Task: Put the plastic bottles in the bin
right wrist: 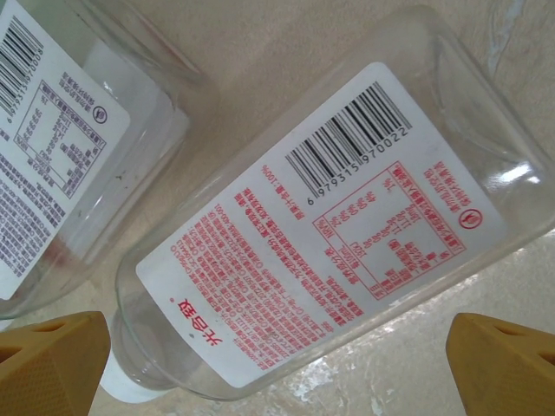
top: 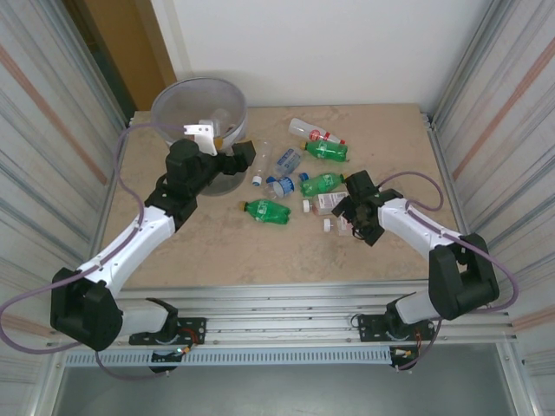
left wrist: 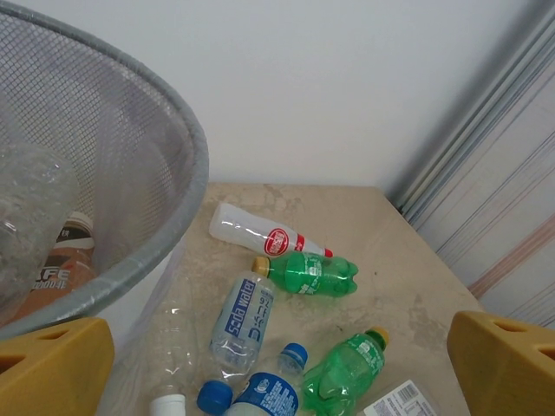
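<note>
Item one: clear bottle (right wrist: 347, 234), white label printed in red. Its barcode digits read 6 979315 970022; the rest was red Chinese text, too fine to make out.
Item two: neighbouring bottle (right wrist: 69, 130), white label, black print and barcode, illegible.
Item three: slim clear bottle (left wrist: 243, 321), label read "soda water" in blue.
Item four: brownish bottle (left wrist: 54, 276) inside the bin (left wrist: 198, 165), only the letters "FE" legible.
Item five: white bottle (left wrist: 260, 236), round red emblem, wording unreadable.

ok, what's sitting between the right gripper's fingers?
In the right wrist view, a clear bottle with a red-printed white label lies on its side between the fingers of the open right gripper.
</note>
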Robot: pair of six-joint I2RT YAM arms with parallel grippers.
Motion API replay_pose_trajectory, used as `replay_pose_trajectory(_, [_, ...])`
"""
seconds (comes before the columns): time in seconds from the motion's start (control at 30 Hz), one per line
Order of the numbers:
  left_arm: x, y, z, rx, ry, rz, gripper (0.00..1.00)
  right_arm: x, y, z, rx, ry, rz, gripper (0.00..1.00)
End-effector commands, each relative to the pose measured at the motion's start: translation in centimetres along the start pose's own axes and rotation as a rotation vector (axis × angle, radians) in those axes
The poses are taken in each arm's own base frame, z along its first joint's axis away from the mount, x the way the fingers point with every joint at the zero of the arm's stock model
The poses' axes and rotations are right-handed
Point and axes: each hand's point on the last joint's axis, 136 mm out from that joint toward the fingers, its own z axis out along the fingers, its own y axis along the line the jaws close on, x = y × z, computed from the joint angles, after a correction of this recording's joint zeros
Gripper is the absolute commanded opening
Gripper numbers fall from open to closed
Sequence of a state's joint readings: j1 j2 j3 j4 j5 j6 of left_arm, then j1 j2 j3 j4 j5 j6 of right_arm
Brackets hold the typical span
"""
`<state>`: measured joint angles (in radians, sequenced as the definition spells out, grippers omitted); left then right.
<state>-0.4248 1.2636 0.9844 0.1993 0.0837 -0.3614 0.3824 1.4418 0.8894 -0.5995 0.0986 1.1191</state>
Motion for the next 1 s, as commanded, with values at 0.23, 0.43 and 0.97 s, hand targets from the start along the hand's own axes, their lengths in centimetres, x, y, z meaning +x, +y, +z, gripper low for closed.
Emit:
replay_pose_trajectory(0.23, [-0.6, 0.3, -0.5, 0.008, -0.023, 0.005, 0.99, 0.2, 1.2, 1.0, -0.028, 0.004, 0.032, 0.98])
replay_pose_trajectory(0.43, [-0.2, 0.3, -0.5, 0.015, -0.017, -0.004, 0.99, 0.1, 1.3, 1.5, -0.028, 0.0, 0.081, 0.98])
replay_pose_trajectory(0.97, [0.0, 0.3, -0.4, 0.023, -0.023, -0.024, 0.99, 1.1, -0.2, 3.5, 0.057, 0.028, -0.002, 0.98])
